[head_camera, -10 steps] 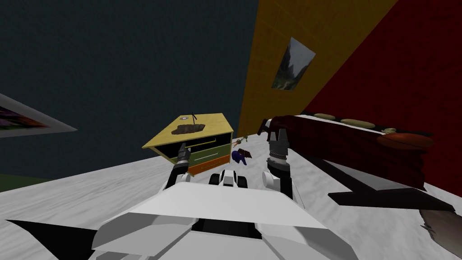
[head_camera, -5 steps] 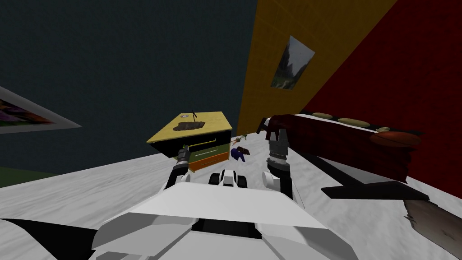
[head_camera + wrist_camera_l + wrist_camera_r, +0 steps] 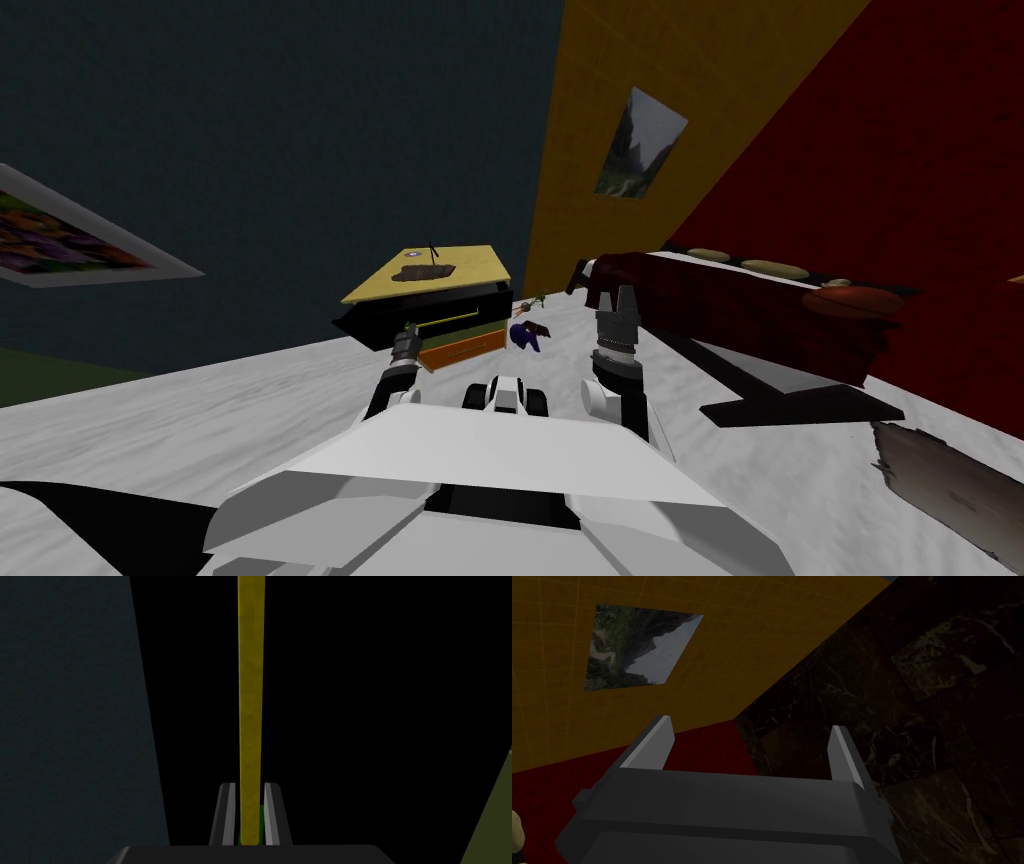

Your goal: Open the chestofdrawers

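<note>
A pale grey floor (image 3: 250, 420) runs up to a dark blue-grey wall (image 3: 300, 120), a yellow wall (image 3: 590, 80) and a red wall (image 3: 900, 150). The chest of drawers (image 3: 470, 262) stands ahead of me, near the corner where the dark and yellow walls meet. It has a yellow top with a dark brown patch (image 3: 424, 272) lying on it, a black front below and an orange drawer (image 3: 468, 349) at the bottom. My left gripper (image 3: 250, 786) is at that black front, its two fingers (image 3: 227, 811) clamped on the thin yellow handle bar (image 3: 250, 686), which runs straight out between them. A sliver of green shows at the bar's base. My right gripper (image 3: 749, 726) hangs to the right of the chest, in front of a dark red bed (image 3: 760, 310), its fingers spread wide apart. A small blue thing (image 3: 527, 338) lies on the floor between chest and bed.
</note>
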